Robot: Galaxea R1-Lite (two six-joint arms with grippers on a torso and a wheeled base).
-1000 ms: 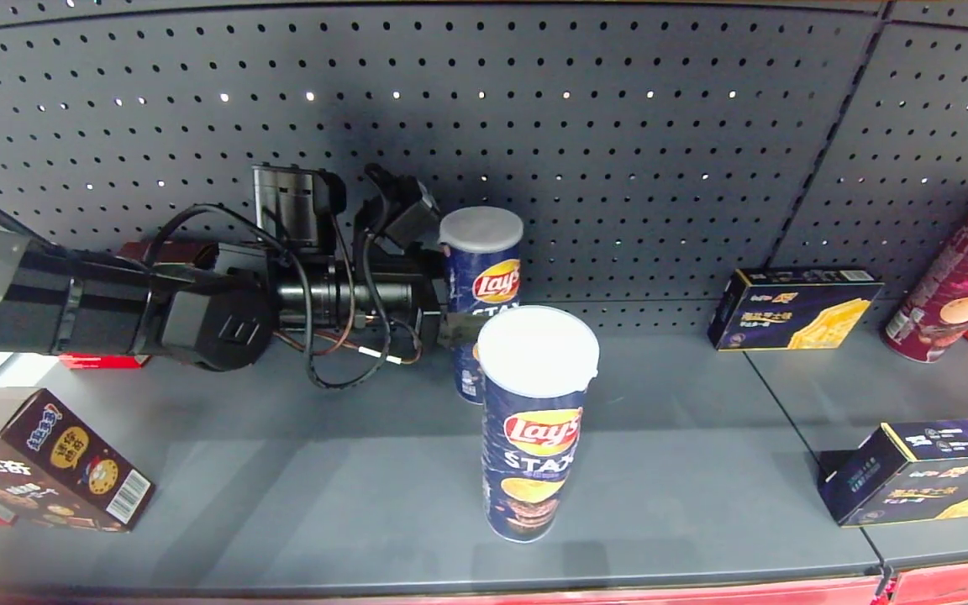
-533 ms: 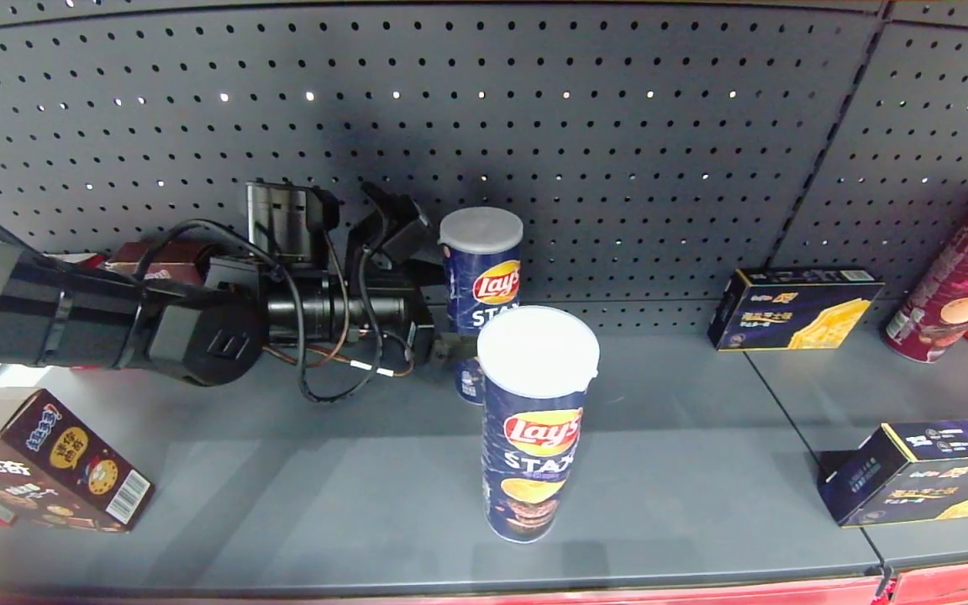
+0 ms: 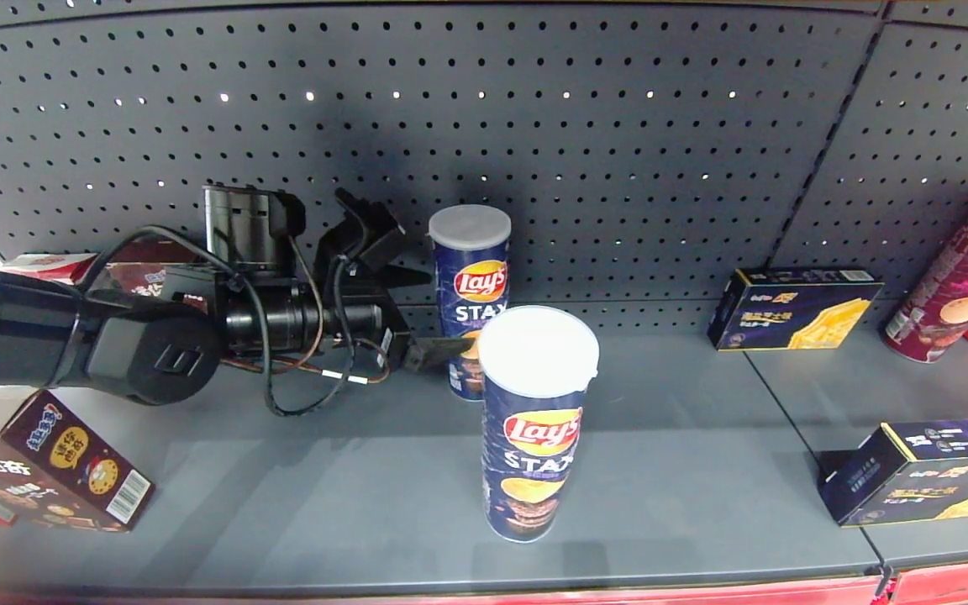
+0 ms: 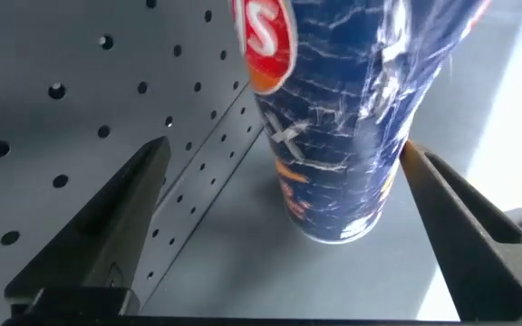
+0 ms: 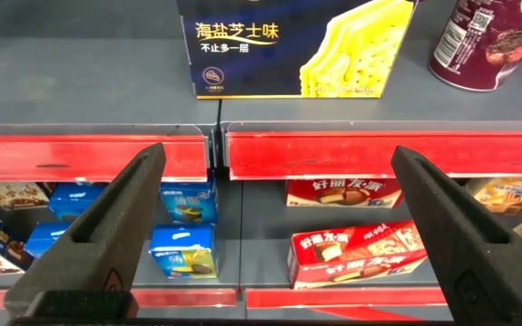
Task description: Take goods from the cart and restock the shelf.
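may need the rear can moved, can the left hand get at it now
Probably yes: the left hand is open, level with the rear can, nothing between them; the front can stands clear, nearer the shelf edge.

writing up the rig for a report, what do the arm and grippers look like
The left arm is glossy black, built of round tube-like links. Black cables loop at its wrist beside thin reddish wires with white tags, and a boxy black camera block sits on top. The left gripper and right gripper each have two dark grey, matte, wedge-shaped fingers.
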